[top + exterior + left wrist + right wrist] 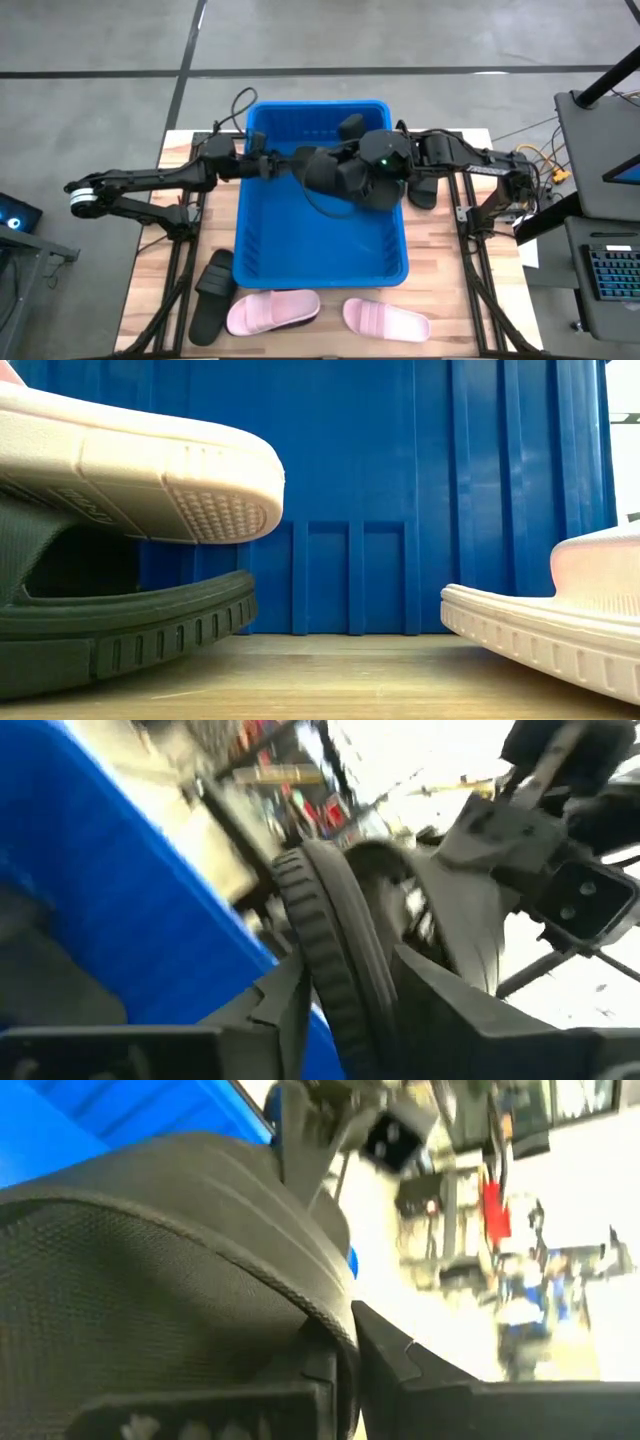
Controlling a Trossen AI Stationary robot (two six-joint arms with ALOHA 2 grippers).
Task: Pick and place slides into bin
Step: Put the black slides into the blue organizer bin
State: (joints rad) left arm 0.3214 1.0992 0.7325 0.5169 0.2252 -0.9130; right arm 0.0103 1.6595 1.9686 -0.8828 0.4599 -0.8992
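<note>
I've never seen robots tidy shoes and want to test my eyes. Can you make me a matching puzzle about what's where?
Things:
1. bin
2. left pink slide
3. right pink slide
4. right gripper

Descriptions:
A. lying alone on the table
B. shut on a slide above the bin
C. bright blue, mid-table
D. partly on top of a black slide

Pairs: 1-C, 2-D, 3-A, 4-B

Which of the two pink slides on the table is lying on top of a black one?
The left pink slide: its end rests on the black slide. The right pink slide lies flat on the table, alone.
</note>
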